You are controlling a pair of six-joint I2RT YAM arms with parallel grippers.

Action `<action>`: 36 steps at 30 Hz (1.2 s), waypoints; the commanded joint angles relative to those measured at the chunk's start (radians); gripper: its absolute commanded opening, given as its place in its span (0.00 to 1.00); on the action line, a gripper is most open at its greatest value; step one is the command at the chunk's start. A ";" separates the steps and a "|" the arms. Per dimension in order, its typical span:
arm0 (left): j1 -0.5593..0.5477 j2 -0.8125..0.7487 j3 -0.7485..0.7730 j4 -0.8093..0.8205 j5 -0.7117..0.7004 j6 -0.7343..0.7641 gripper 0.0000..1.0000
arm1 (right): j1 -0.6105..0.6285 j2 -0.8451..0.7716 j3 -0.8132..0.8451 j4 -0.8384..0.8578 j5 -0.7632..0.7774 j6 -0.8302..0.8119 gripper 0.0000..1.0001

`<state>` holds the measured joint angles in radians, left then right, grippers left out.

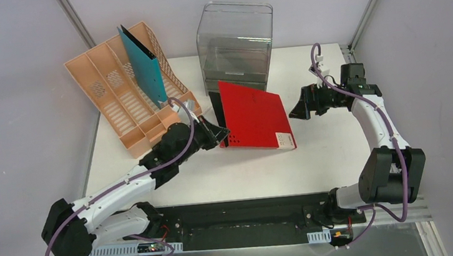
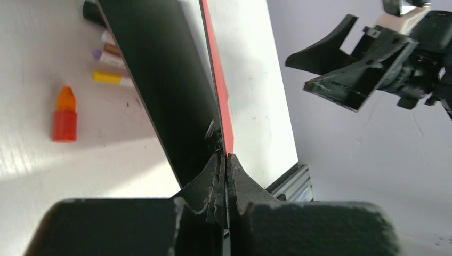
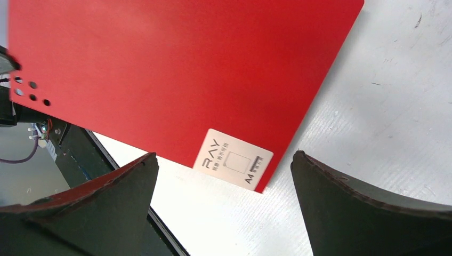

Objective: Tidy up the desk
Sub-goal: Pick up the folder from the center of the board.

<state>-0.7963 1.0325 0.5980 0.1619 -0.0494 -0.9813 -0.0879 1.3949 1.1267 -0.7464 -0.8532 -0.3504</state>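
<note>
Starting at the near edge, the desk point(image 1: 228, 172) is seen from above as a broad white top with a black front rail, to which two robot arms are bolted. It fills the middle of the view and carries everything else.

Just beyond the rail, the left gripper point(image 1: 217, 132) is clamped tight on the left edge of a red folder point(image 1: 254, 116), close to its near corner and a cluster of punched holes. The folder is held raised and tilted on that side, probably because a thin flat cover offers no grip except at its edge.

On the desk beneath the lifted side, a small red bottle point(image 2: 64, 114) with an orange cap and a few coloured markers point(image 2: 109, 61) are shown lying loose, not yet tidied.

To the right, the right gripper point(image 1: 295, 110) is held with its jaws spread wide and nothing between them. It is aimed at the folder's right edge near a white label point(image 3: 233, 160), apparently ready to steady the folder or take it over.

Farther back on the left, a peach file rack point(image 1: 114, 98) is set at an angle, with a teal folder point(image 1: 142, 64) stood upright in one slot. This suggests where the red one is meant to go.

At the far edge, a clear grey drawer box point(image 1: 236, 45) is placed.
</note>
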 commanded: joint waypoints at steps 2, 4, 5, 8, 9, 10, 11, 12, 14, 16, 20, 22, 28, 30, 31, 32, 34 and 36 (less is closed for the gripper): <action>0.013 -0.077 0.157 -0.115 -0.056 0.230 0.00 | 0.008 -0.023 0.023 -0.001 -0.021 -0.025 0.99; 0.013 -0.083 0.191 -0.152 -0.066 0.266 0.00 | 0.010 -0.019 0.025 -0.003 -0.022 -0.025 0.99; 0.013 -0.084 0.205 -0.167 -0.069 0.282 0.00 | 0.011 -0.018 0.024 -0.005 -0.022 -0.027 0.99; 0.013 -0.088 0.234 -0.213 -0.077 0.317 0.00 | 0.013 -0.010 0.025 -0.007 -0.025 -0.027 0.99; 0.014 -0.089 0.243 -0.224 -0.080 0.330 0.00 | 0.015 -0.008 0.026 -0.008 -0.026 -0.027 0.99; 0.014 -0.091 0.251 -0.231 -0.082 0.341 0.00 | 0.016 -0.004 0.027 -0.009 -0.026 -0.028 0.99; 0.014 -0.093 0.262 -0.239 -0.085 0.355 0.00 | 0.017 0.000 0.028 -0.010 -0.027 -0.028 0.99; 0.015 -0.094 0.273 -0.250 -0.087 0.371 0.00 | 0.020 0.003 0.029 -0.012 -0.027 -0.029 0.99; 0.014 -0.096 0.300 -0.271 -0.095 0.405 0.00 | 0.025 0.010 0.031 -0.017 -0.026 -0.030 0.99; 0.016 -0.098 0.325 -0.288 -0.111 0.434 0.00 | 0.031 0.017 0.033 -0.021 -0.026 -0.032 0.99; 0.015 -0.095 0.369 -0.306 -0.121 0.480 0.00 | 0.043 0.035 0.035 -0.024 -0.027 -0.030 0.99; 0.014 -0.086 0.390 -0.309 -0.115 0.500 0.00 | 0.049 0.049 0.036 -0.025 -0.031 -0.027 0.99; 0.014 -0.055 0.437 -0.312 -0.071 0.537 0.00 | 0.059 0.096 0.041 -0.033 -0.076 -0.018 0.99; 0.015 -0.042 0.447 -0.311 -0.047 0.549 0.00 | 0.061 0.101 0.038 -0.030 -0.094 -0.025 0.99; 0.014 -0.036 0.451 -0.310 -0.032 0.557 0.00 | 0.061 0.100 0.036 -0.027 -0.104 -0.030 0.99; 0.014 -0.028 0.457 -0.310 -0.018 0.566 0.00 | 0.063 0.096 0.028 -0.020 -0.119 -0.036 0.99; 0.014 -0.012 0.468 -0.310 0.019 0.583 0.00 | 0.064 0.082 0.006 0.009 -0.145 -0.053 0.99; 0.014 0.005 0.477 -0.312 0.047 0.598 0.00 | 0.066 0.058 -0.024 0.041 -0.173 -0.077 0.99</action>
<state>-0.7902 1.0161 1.0176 -0.1944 -0.0860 -0.4438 -0.0307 1.5032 1.1267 -0.7738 -0.9298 -0.3672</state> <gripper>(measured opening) 0.008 0.991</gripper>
